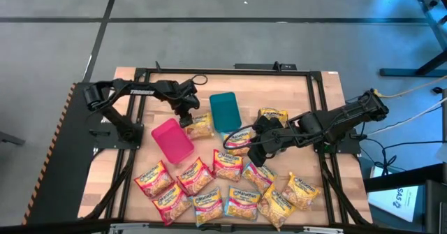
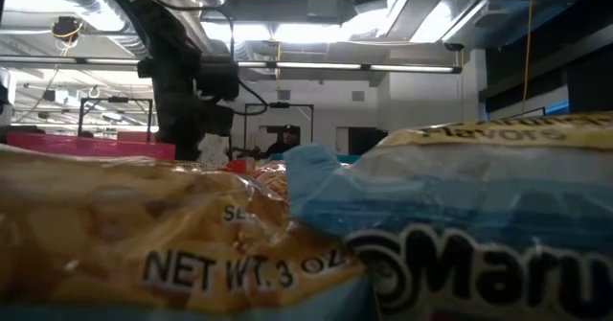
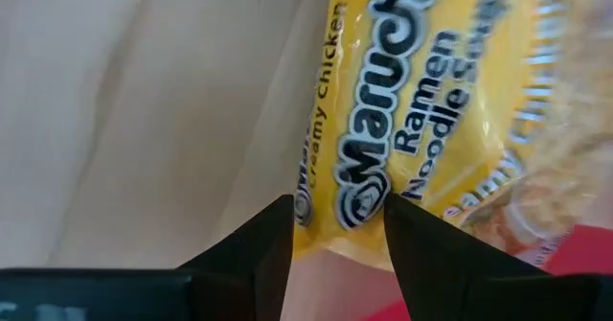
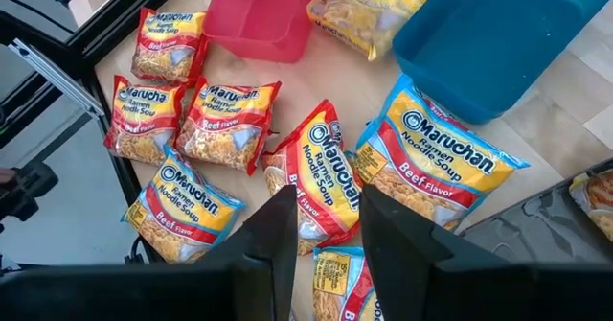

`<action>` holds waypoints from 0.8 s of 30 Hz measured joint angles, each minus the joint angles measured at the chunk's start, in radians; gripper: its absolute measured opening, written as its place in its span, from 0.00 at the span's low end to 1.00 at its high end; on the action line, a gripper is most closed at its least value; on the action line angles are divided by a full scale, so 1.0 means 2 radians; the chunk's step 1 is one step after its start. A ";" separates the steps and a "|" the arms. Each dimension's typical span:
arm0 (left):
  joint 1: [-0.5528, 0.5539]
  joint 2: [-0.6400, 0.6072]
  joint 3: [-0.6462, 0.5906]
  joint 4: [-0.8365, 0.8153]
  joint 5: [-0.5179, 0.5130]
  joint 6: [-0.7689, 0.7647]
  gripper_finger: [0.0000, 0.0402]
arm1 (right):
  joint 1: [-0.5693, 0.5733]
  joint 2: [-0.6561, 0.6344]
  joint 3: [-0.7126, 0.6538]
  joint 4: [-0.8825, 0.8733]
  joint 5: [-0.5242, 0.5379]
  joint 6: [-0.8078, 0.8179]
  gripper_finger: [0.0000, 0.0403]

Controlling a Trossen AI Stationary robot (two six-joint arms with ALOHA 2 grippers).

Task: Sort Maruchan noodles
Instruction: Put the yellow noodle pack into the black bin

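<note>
From my low view, two packets fill the lower frame, a gold packet (image 2: pixel 144 244) and a light-blue packet (image 2: pixel 460 225), both cut off by the edges and blurred, hiding most of the table. In my left wrist view the yellow packet (image 3: pixel 431 110) runs off the top and right edges; I can't tell whether the fingers (image 3: pixel 263 254) pinch it. In my right wrist view the teal bin (image 4: pixel 498 34) is cropped at upper right, the pink bin (image 4: pixel 263 14) at top.
</note>
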 joint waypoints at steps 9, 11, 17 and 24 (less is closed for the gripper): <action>-0.002 0.013 0.000 -0.001 0.018 0.011 0.27 | 0.000 0.000 0.000 -0.001 0.000 0.000 0.28; -0.002 0.010 0.001 -0.003 0.017 0.012 0.19 | 0.000 0.000 0.000 -0.001 0.000 -0.003 0.28; 0.001 -0.006 0.009 -0.008 0.017 0.014 0.01 | 0.000 0.000 0.000 -0.001 0.000 -0.013 0.28; -0.001 -0.050 0.010 -0.020 0.002 0.015 0.00 | 0.000 0.000 0.000 -0.002 0.000 -0.013 0.28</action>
